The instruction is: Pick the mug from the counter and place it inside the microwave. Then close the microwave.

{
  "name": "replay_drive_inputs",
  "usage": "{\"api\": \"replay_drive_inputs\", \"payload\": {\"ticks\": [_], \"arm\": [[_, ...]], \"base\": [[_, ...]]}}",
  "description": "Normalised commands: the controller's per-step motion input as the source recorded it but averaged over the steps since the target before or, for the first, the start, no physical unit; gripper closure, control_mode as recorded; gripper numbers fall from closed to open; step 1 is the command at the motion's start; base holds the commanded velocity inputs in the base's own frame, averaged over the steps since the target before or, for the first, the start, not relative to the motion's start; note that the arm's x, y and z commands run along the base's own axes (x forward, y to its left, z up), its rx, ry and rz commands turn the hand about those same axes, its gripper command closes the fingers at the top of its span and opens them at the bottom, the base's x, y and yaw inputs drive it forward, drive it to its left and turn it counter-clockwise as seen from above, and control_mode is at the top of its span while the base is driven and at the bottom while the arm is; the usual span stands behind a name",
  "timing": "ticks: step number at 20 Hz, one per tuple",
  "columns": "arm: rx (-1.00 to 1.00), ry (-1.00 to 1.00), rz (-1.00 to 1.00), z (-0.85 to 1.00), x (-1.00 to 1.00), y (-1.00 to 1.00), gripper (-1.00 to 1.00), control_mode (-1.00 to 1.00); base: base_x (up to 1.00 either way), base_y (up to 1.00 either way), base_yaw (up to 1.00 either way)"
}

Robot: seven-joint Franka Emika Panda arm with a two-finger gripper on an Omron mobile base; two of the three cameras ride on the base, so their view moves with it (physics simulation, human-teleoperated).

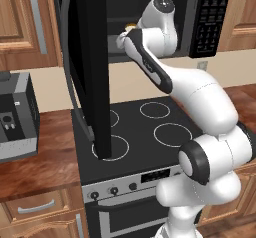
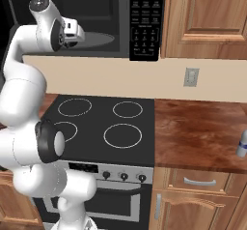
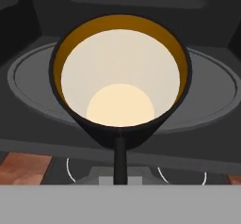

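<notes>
Hand view, mug empty, over microwave turntable

Arm: glossy white rounded segments w/ dark grey-black joint bands & round end caps. Fat bulbous links stacked lower down, slimmer up top. Black stripe along the forearm. Gripper: light grey fingertips at 6 o'clock, hand view.
</notes>
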Motion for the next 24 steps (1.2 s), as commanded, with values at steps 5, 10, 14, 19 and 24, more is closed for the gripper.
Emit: {"api": "replay_drive_inputs", "payload": {"ticks": [5,10,14,19,24], "arm": [[0.0,0.0,0.0,0.01,0.23,0.02,1.0,-1.0],[0.0,0.01,0.0,0.14,0.24,0.07,1.0,-1.0],[0.0,0.04,0.0,0.11,0.24,0.08,1.0,-1.0],[0.0,0.04,0.0,0.01,0.25,0.05,1.0,-1.0],[0.0,0.01,0.0,-0.01,0.26,0.0,1.0,-1.0]], "base": [[0.0,0.0,0.0],[0.0,0.0,0.0],[0.0,0.0,0.0],[0.0,0.0,0.0],[0.0,0.0,0.0]]}}
